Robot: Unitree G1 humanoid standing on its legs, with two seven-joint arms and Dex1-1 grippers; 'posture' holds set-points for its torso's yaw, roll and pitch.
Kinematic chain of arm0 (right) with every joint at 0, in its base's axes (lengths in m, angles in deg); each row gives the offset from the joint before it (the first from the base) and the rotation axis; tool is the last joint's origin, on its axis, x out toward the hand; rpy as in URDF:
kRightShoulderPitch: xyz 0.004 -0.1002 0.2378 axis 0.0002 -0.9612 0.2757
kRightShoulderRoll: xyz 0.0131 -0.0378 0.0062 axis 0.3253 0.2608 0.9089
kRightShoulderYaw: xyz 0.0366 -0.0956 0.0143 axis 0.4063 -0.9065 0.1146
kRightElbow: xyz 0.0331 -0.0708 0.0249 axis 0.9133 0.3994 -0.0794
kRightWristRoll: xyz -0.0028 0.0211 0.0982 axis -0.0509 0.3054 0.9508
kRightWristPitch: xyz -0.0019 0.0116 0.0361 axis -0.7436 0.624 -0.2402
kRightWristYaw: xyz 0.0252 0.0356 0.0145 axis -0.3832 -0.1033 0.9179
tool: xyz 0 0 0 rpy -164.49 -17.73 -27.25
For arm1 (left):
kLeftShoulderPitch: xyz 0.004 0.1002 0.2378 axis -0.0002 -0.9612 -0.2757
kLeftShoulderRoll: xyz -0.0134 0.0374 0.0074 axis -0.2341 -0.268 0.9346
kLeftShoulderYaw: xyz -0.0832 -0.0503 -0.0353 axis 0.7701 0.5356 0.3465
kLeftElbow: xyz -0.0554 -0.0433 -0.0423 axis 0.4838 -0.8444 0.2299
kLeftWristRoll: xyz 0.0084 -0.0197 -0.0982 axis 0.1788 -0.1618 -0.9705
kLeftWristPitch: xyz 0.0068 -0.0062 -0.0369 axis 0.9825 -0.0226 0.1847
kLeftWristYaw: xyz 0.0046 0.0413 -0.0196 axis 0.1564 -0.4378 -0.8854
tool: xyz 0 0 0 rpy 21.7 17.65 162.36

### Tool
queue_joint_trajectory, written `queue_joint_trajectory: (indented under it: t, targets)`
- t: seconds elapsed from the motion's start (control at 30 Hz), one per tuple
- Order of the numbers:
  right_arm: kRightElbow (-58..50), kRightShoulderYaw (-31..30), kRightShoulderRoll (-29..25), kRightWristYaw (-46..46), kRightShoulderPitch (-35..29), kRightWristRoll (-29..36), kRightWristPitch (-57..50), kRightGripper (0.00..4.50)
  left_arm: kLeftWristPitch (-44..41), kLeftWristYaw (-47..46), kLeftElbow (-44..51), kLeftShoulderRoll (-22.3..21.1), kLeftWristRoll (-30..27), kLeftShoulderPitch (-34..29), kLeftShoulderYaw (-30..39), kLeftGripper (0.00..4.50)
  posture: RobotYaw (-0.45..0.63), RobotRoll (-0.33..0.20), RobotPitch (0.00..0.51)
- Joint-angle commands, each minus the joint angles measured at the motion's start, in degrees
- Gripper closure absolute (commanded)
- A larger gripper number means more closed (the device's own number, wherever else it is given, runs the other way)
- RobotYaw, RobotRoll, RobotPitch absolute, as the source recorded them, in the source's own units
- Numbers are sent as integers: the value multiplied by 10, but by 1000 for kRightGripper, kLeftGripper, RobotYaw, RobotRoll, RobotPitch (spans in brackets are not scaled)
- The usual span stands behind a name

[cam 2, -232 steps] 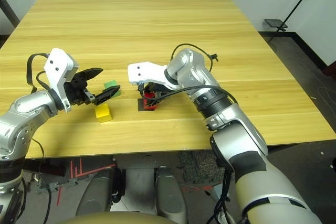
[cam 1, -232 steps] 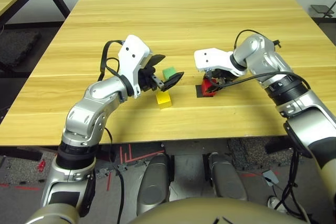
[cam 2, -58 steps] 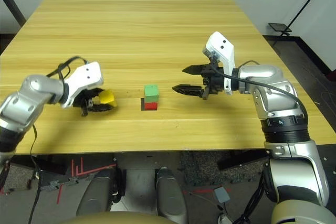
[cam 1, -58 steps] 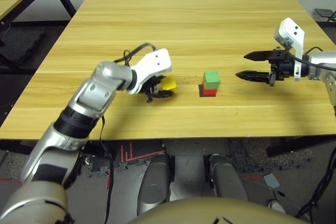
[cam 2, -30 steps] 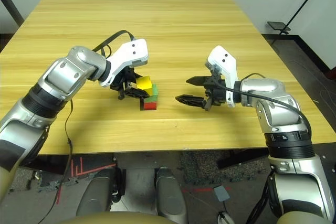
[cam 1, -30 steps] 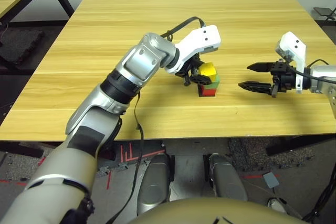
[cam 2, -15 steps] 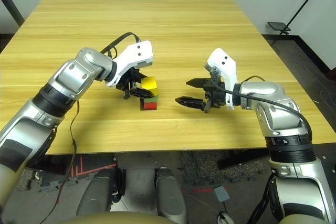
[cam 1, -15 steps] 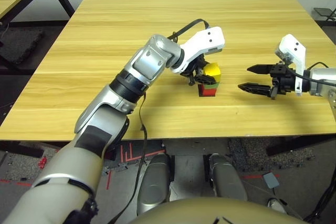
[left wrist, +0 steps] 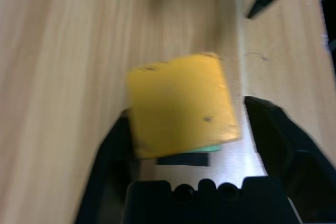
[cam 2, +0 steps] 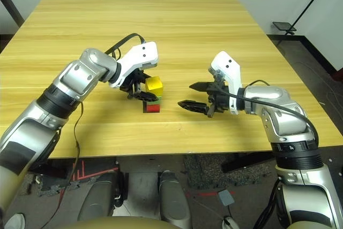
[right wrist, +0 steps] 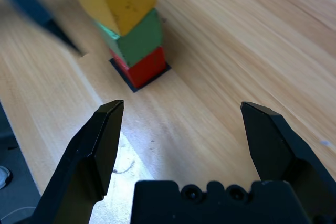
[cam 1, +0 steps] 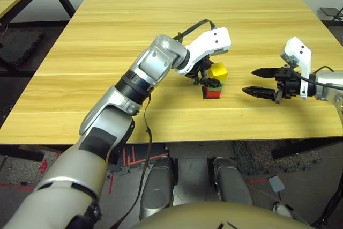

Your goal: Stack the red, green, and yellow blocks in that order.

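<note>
The red block (right wrist: 146, 70), green block (right wrist: 140, 38) and yellow block (right wrist: 127, 3) stand stacked in that order, yellow sitting askew on top. The left gripper (left wrist: 187, 107) has its fingers spread around yellow, apparently without a grip, though contact on one side is hard to rule out; a sideways withdrawal could drag yellow off. The right gripper (right wrist: 182, 104) waits wide open and empty, well apart.

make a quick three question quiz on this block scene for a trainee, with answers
1. Which block sits directly beneath the yellow matte cube?
2. True or false: the red matte cube tops the stack.
3. Fill in: the lowest block rests on a flat ____ patch on the pale wooden table.

Key:
1. The green matte cube
2. False
3. black
</note>
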Motion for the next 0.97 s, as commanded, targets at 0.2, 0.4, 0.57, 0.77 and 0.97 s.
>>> queue_joint_trajectory:
  t: [0.2,0.4,0.57,0.77,0.97]
  targets:
    - [106,69,-17,-23,46,27,11,0,-156,-266,198,40,-32,-29,318,23,187,-112,128]
    - [345,151,8,89,100,-10,167,0,-92,-409,351,47,-20,-211,519,23,210,-148,132]
    - [535,215,60,227,146,-27,366,0,85,-462,338,67,-2,-367,535,23,217,-128,105]
    - [651,235,64,290,158,-43,505,0,286,-502,237,94,10,-424,510,23,200,-130,108]
    - [688,248,65,305,165,-44,539,0,396,-532,153,91,8,-437,509,23,190,-125,85]
